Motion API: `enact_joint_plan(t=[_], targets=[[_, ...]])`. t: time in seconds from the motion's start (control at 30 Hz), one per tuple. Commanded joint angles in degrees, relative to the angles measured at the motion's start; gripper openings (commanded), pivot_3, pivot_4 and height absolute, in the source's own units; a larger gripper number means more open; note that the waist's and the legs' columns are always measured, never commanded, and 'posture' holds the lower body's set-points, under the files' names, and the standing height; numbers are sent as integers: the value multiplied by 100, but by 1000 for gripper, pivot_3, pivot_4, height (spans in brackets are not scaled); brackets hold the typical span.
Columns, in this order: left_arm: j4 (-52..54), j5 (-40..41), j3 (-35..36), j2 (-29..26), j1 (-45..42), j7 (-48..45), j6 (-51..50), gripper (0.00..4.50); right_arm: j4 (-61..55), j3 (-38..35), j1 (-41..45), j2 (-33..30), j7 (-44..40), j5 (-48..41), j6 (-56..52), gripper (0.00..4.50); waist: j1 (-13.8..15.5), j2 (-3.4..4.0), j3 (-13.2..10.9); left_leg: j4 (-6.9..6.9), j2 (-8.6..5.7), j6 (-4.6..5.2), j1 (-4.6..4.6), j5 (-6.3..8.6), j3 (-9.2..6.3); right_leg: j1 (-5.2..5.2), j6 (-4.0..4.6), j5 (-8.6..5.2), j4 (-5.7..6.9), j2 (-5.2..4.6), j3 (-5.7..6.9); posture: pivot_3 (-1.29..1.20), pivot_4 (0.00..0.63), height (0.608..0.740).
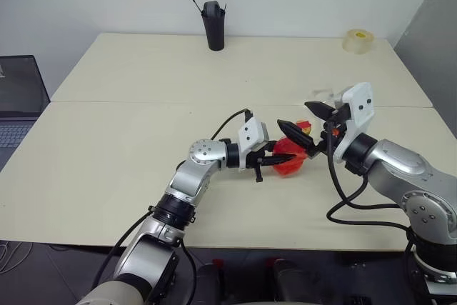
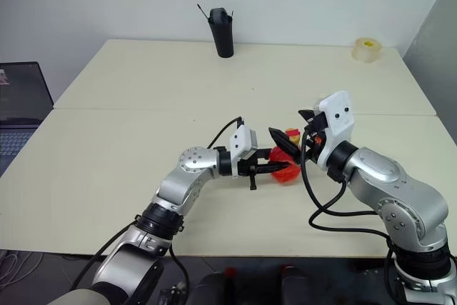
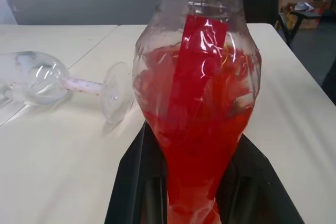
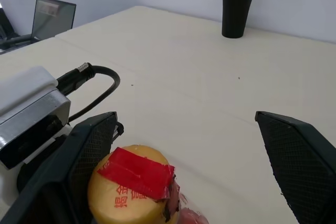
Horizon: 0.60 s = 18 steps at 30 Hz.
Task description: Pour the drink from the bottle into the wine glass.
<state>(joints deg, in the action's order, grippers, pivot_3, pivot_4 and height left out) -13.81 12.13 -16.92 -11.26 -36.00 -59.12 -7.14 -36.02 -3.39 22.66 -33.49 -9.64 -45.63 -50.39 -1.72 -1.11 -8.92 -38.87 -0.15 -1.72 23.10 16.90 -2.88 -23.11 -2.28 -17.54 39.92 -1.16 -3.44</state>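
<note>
My left gripper (image 1: pixel 275 159) is shut on the body of the bottle (image 1: pixel 289 156), which is upright near the table's middle. The red drink (image 3: pixel 199 129) fills its lower part. The yellow cap (image 4: pixel 131 190) carries a strip of red tape. At cap height my right gripper (image 1: pixel 303 121) stands open, one finger (image 4: pixel 79 166) close beside the cap and the other (image 4: pixel 299 161) well apart from it. The wine glass (image 3: pixel 37 77) lies on its side on the table beyond the bottle, and it looks empty.
A black holder (image 1: pixel 213 26) stands at the table's far edge. A roll of tape (image 1: pixel 358 41) sits in the far right corner. A laptop (image 1: pixel 18 98) is off the table's left side. A seam (image 1: pixel 143 103) runs across the tabletop.
</note>
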Motion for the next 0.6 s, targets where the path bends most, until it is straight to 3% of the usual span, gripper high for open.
enact_joint_plan(t=[0.03, 0.6], targets=[[287, 57, 74, 30, -62, 3, 124, 742, -127, -345, -98, -88, -77, 117, 124, 4500, 1, 0, 0, 0, 0, 0, 0, 0, 0, 0, 0, 0, 0, 0, 0, 0, 150, 740], [166, -9, 102, 37, -121, -19, 169, 742, -747, -868, -881, -324, -411, -437, -51, 4500, -4, 0, 0, 0, 0, 1, 0, 0, 0, 0, 0, 0, 1, 1, -1, 0, 150, 740]])
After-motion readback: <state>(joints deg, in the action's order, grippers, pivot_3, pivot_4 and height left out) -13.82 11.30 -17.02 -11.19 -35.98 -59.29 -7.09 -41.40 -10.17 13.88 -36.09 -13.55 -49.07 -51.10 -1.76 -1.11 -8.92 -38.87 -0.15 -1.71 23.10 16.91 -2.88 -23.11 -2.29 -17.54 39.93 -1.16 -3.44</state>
